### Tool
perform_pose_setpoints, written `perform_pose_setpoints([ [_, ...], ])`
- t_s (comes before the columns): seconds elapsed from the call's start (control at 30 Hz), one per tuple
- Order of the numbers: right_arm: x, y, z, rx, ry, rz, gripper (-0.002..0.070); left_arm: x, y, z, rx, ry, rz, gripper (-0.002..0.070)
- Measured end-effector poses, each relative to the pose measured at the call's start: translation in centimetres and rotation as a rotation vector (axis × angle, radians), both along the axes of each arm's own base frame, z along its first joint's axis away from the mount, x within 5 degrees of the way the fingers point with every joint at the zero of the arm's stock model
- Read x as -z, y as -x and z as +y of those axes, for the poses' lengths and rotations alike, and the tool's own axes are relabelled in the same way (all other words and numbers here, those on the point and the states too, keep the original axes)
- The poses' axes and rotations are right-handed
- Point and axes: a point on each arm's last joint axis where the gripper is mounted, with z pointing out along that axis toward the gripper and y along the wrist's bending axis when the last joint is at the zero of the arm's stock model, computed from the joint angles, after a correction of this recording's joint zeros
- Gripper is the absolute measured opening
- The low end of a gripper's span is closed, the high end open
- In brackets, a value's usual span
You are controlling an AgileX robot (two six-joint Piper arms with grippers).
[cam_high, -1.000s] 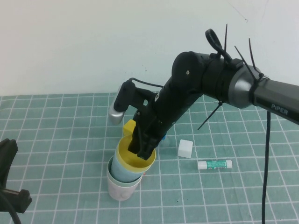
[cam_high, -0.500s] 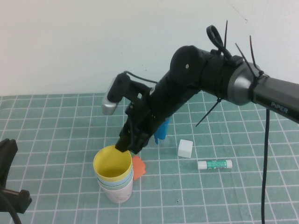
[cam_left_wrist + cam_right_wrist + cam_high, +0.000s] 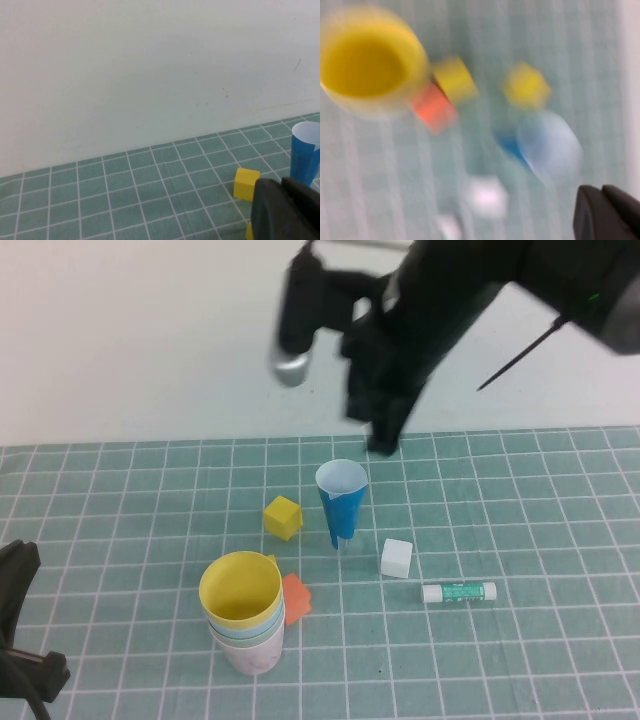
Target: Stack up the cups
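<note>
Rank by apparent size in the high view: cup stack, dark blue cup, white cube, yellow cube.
Largest to smallest:
1. cup stack
2. dark blue cup
3. white cube and yellow cube: look alike, unranked.

The right gripper (image 3: 383,440) hangs high above the green gridded mat (image 3: 520,540), fingers closed and empty. The left gripper (image 3: 25,680), also closed, is held high at the mat's near-left edge.

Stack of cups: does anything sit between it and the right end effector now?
Nothing visible does. The right end effector is raised, shut and empty, over the far side of the mat. The stack of cups, yellow on top, stands near; the dark blue cone cup stands off to the side of that line.
</note>
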Motion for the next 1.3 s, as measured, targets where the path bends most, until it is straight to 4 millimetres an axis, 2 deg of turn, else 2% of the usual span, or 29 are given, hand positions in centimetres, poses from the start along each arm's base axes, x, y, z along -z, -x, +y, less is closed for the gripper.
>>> perform_pose_setpoints([
  [0.13,-2.9,0.1,-3.7,0.168,0.140,-0.139,0.0006,0.0,0.0,0.0,0.000,0.000,0.000,-0.0001],
  [0.23,-3.6,0.5,-6.9,0.260,0.168,-0.145,0.0005,0.0,0.0,0.0,0.000,0.000,0.000,-0.0001],
  [0.3,-3.3,0.8,-9.1,0.314,0.185,-0.116,0.0004,0.0,0.0,0.0,0.000,0.000,0.000,-0.0001],
  [0.4,-2.8,2.5,-12.9,0.390,0.212,-0.065,0.0002,0.0,0.0,0.0,0.000,0.000,0.000,-0.0001],
  [0.53,-2.2,5.8,-16.0,0.430,0.172,-0.087,0.0001,0.0,0.0,0.0,0.000,0.008,0.004,-0.0001],
  [0.77,0.5,12.4,-18.6,0.454,-0.030,-0.207,0.0001,0.0,0.0,0.0,-0.004,0.036,0.012,-0.0001],
  [0.97,4.0,17.9,-20.4,0.487,-0.254,-0.315,0.0000,0.2,0.0,-0.1,0.003,0.039,0.030,-0.0001],
  [1.17,8.1,22.1,-22.0,0.525,-0.324,-0.320,0.0000,0.3,0.1,-0.1,0.009,0.037,0.043,-0.0001],
  [1.3,10.1,23.5,-22.6,0.570,-0.353,-0.273,0.0000,0.3,0.1,-0.1,0.009,0.037,0.043,-0.0001],
])
